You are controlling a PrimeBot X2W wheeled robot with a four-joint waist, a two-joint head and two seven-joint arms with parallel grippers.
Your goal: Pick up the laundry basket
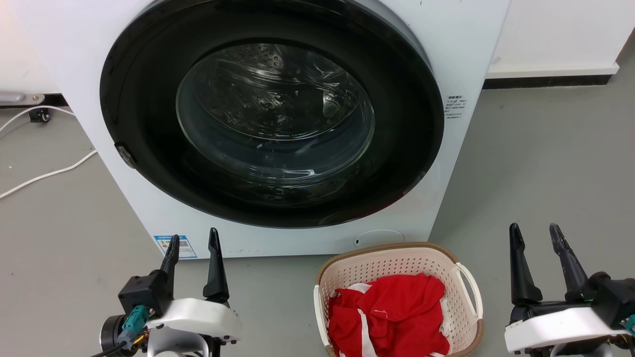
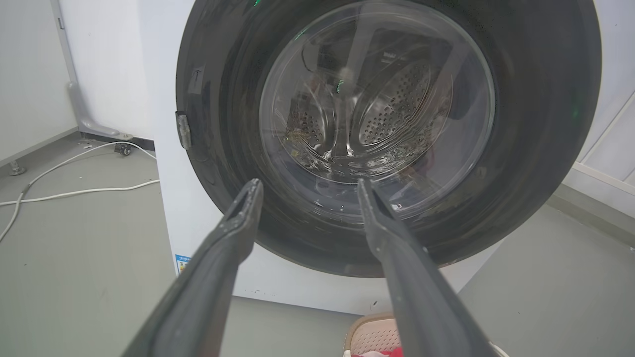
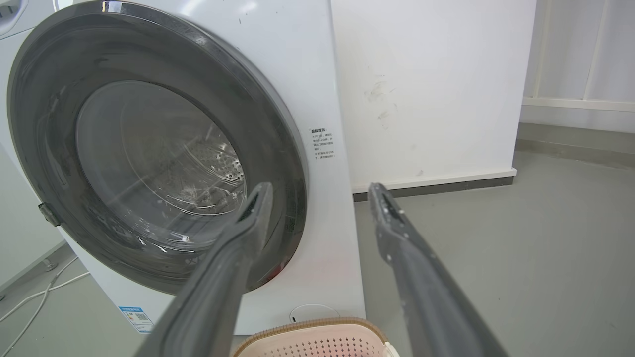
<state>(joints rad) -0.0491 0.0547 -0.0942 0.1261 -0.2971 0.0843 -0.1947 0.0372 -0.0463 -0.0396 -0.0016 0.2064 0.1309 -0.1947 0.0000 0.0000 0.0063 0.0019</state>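
The laundry basket [image 1: 392, 265], a red garment [image 1: 397, 312] heaped inside, sits on the grey floor [image 1: 545, 173] just before the washing machine [image 1: 461, 49], between my two grippers and lower than their raised fingertips. My left gripper [image 1: 193, 235] and right gripper [image 1: 535, 228] both stand spread and empty, the right one nearer, beside the basket's white loop handle [image 1: 469, 287]. Its long axis seems to run left to right, the near rim cut off. Open floor lies to the right, while the machine's front hems the far rim.
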